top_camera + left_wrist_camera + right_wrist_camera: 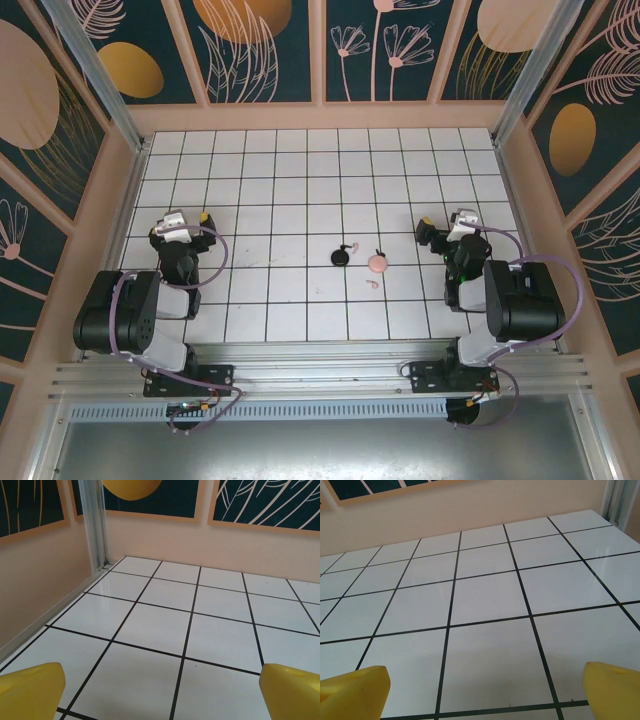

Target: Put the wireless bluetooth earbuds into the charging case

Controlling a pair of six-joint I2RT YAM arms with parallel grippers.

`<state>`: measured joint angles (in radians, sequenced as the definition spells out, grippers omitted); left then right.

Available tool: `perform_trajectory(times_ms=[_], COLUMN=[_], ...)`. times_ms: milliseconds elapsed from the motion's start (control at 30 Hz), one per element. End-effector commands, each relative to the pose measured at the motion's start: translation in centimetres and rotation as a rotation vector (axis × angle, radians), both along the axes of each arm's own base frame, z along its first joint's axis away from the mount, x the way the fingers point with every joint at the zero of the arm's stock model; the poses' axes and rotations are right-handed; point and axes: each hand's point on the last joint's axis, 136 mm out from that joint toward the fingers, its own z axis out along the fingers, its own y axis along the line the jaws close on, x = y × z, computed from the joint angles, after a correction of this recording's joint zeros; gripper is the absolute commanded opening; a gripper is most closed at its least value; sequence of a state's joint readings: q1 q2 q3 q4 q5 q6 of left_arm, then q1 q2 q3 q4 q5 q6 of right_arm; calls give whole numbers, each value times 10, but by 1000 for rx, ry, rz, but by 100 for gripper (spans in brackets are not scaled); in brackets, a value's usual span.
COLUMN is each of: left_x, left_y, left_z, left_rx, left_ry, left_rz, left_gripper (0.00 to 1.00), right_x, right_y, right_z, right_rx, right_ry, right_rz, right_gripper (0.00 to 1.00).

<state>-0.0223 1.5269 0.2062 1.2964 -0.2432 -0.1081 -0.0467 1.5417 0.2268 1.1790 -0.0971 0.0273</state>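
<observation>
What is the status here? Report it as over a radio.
Left gripper open, empty. Right gripper open, empty. Earbud loose on table, beside pink disc. Nothing blocking it.

The earbuds (372, 284) look tiny and indistinct near the pink disc (377, 264).

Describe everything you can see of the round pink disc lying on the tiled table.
The round pink disc is a small, pale salmon-pink circle with a plain top. It lies flat on the white tiled table, a little right of centre. A dark speck sits at its far edge, too small to identify. A black disc lies to its left, apart from it, and a tiny pale-pink bud lies just nearer the arms, also apart. Only the table and the dark speck appear to touch it.
</observation>
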Motion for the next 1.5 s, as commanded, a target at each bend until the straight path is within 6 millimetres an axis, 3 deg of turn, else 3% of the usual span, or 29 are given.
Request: perform_trajectory(times_ms=[0, 767, 1000, 1233, 1333, 1467], left_x=[4, 4, 25, 40, 38, 32], left_y=[0, 0, -16, -33, -52, -85], left_z=[9, 9, 22, 57, 62, 64], left_rx=[5, 7, 30, -132, -208, -197], left_ry=[-24, -25, 65, 166, 235, 329], left_rz=[-4, -4, -98, -170, -229, -302], left_gripper=[99, 99, 82, 71, 64, 62], right_x=[6, 6, 20, 23, 14, -12], right_y=[-5, -5, -2, 8, 24, 60], right_z=[19, 20, 40, 69, 69, 54], right_rx=[-23, -23, -8, 94, 106, 69], right_ry=[-71, -73, 12, 257, 421, 645], right_rz=[-24, -24, -4, -17, -3, 52], right_gripper=[99, 99, 99, 99, 99, 99])
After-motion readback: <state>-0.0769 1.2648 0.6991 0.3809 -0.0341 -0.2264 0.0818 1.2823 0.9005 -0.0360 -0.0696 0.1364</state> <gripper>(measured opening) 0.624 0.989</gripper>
